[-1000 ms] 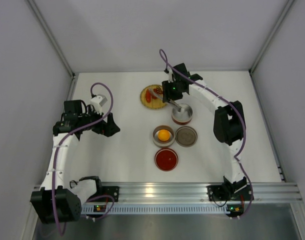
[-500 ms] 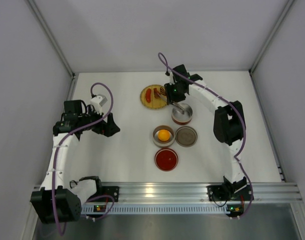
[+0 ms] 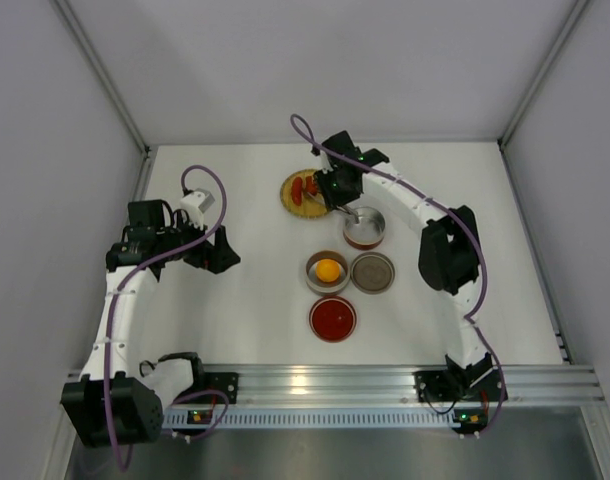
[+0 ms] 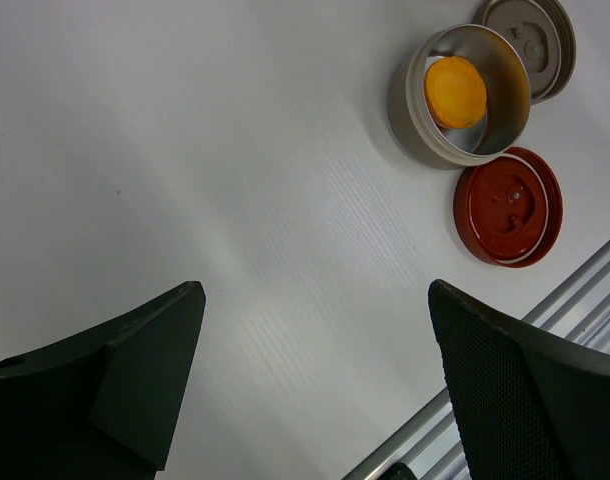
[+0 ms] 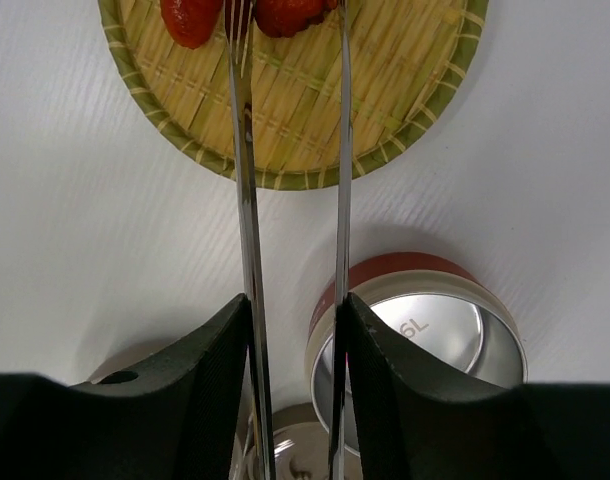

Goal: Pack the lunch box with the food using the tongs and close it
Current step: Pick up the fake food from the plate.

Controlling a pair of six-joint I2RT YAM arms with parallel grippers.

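Observation:
My right gripper [image 5: 295,305] [image 3: 337,186] is shut on the silver tongs [image 5: 245,180], a pad pressed on each arm. The tong tips reach over the woven plate [image 5: 405,100] [image 3: 289,203]. One red food piece [image 5: 290,15] lies between the tips and another red piece [image 5: 190,18] just left of them. The top edge of the right wrist view cuts off the tips. The lunch box stands apart as tins: an empty one [image 5: 425,320] [image 3: 365,228] under my right wrist, and one [image 4: 510,90] holding the orange piece [image 4: 455,92] [image 3: 328,270]. My left gripper [image 4: 315,300] [image 3: 223,255] hangs open over bare table.
A grey lid [image 3: 373,272] [image 4: 530,30] lies right of the tin with the orange piece, and a red lid [image 3: 332,318] [image 4: 507,205] lies in front of it. The aluminium rail [image 3: 325,382] runs along the near edge. White walls enclose the table.
My right arm has turned a little, almost in place, carrying the tongs. Their arms have drawn slightly closer. The left arm has not moved.

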